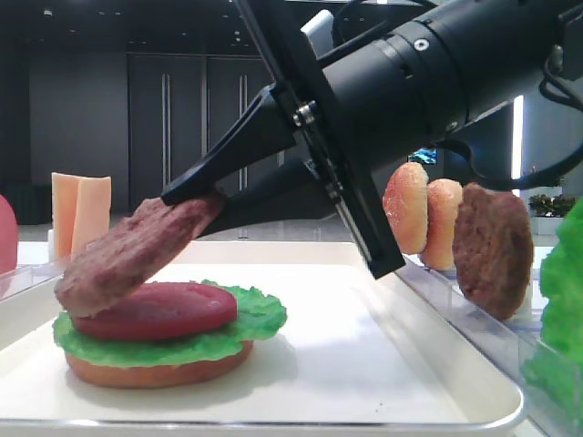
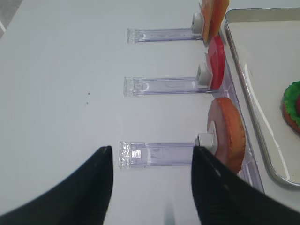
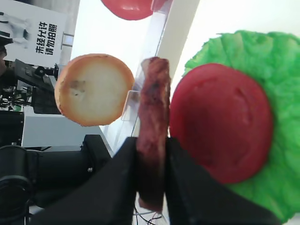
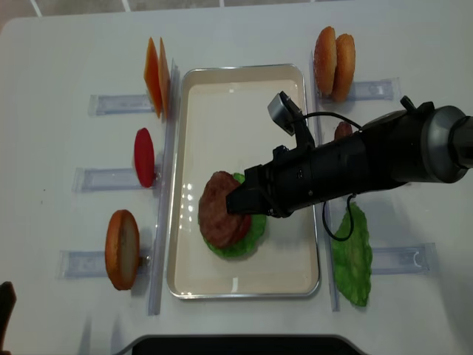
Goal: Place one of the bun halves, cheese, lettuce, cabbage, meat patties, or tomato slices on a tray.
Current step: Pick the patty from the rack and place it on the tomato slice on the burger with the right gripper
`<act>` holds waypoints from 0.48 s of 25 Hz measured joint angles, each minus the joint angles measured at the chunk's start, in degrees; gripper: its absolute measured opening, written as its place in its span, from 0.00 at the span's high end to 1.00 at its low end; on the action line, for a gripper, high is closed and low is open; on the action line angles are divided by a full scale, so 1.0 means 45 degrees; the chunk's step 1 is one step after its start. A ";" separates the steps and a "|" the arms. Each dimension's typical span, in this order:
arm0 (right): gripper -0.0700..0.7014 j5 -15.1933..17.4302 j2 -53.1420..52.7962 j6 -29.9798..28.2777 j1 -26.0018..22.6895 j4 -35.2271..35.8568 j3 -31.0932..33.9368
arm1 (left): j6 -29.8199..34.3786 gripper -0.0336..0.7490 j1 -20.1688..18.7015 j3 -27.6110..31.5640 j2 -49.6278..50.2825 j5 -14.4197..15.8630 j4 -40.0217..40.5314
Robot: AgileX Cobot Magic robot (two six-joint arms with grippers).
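- So far, the tray (image 4: 295, 279) holds a partial stack: a bun half (image 1: 155, 369) at the bottom, lettuce (image 1: 260, 314) on it, and a tomato slice (image 1: 159, 309) on top.
- The right end effector (image 3: 151, 176) is clamped on the edge of a patty (image 1: 137, 250), which hangs tilted over the stack, its low end at the tomato's left rim.
- Whether that low end already touches the tomato is hard to tell; in the side view it looks to be resting or nearly so.
- The patty is thus over the tray but not released, so this placement is unfinished; what is left is to lay it flat and let go.
- The left end effector (image 2: 152, 180) stands open and empty over the white surface (image 2: 65, 70), left of the tray, beside the racks.
- Still in racks: a second patty (image 1: 492, 250), two buns (image 4: 334, 53), cheese (image 4: 154, 75), a tomato (image 4: 143, 157), another bun (image 4: 122, 249) and spare lettuce (image 4: 353, 255).
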 joint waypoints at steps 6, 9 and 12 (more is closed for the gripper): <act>0.75 -0.0030 0.0027 -0.0014 0.0000 0.0201 0.0000 | 0.0000 0.44 0.0000 0.0000 0.0000 0.0000 0.0000; 0.75 -0.0030 0.0027 -0.0025 0.0000 0.0229 0.0000 | 0.0000 0.44 0.0000 0.0000 0.0000 0.0000 0.0000; 0.75 -0.0030 0.0027 -0.0042 0.0000 0.0240 0.0000 | 0.0000 0.44 0.0000 0.0000 0.0000 0.0000 0.0000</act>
